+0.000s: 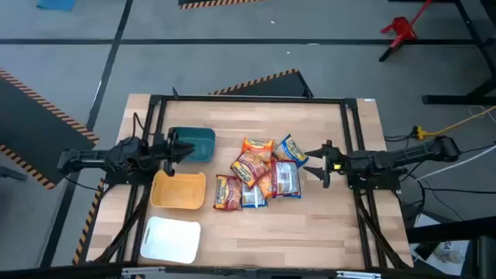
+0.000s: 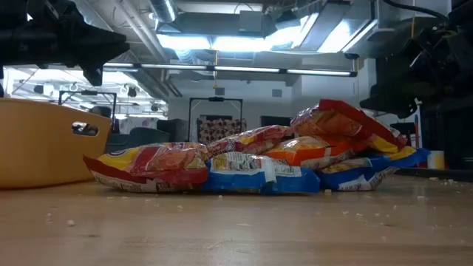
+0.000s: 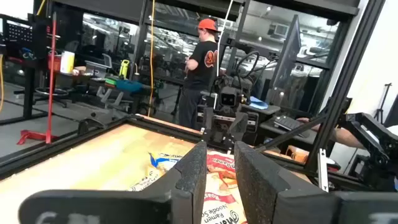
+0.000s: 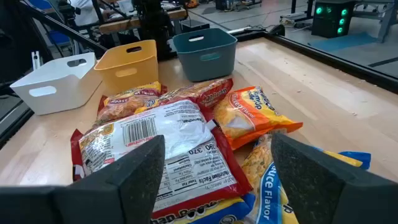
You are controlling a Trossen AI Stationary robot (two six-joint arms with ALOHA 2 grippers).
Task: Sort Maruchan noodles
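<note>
The Maruchan noodles (image 1: 260,177) lie in an overlapping pile at the table's middle: orange, red and blue crinkly packets, also seen in the low view (image 2: 259,159) and the right wrist view (image 4: 168,137). My right gripper (image 1: 314,164) hovers just right of the pile, open wide, its fingers (image 4: 137,165) pointing toward the packets without touching them. My left gripper (image 1: 186,149) hangs left of the pile, above the near edge of the teal tray (image 1: 198,143). It is open by a narrow gap (image 3: 219,152) and holds nothing.
Three trays stand in a row at the table's left: teal (image 4: 205,53) farthest, yellow (image 1: 178,191) in the middle, white (image 1: 170,239) nearest. A black frame (image 1: 248,99) borders the table. A person (image 3: 202,68) stands in the room beyond the table's right side.
</note>
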